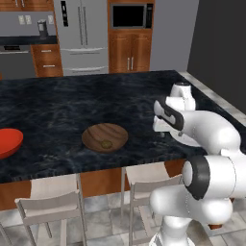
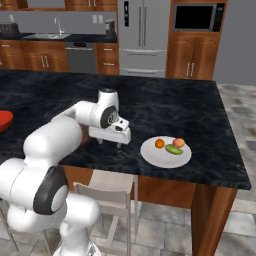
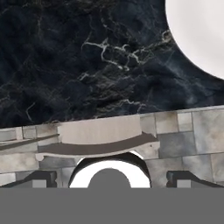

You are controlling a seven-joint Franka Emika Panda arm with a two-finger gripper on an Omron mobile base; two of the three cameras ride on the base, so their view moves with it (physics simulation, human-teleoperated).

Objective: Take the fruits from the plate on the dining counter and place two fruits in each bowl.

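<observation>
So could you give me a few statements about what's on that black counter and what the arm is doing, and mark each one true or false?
1. The wooden bowl holds one olive-brown fruit. True.
2. The plate is bare. False: three fruits lie on it, an orange ball, a red-orange one and a green oblong one.
3. The gripper is open and holds nothing. True.
4. The red bowl already has two fruits in it. False: no fruit shows in it.
5. The gripper hovers over the counter between wooden bowl and plate. True.
</observation>
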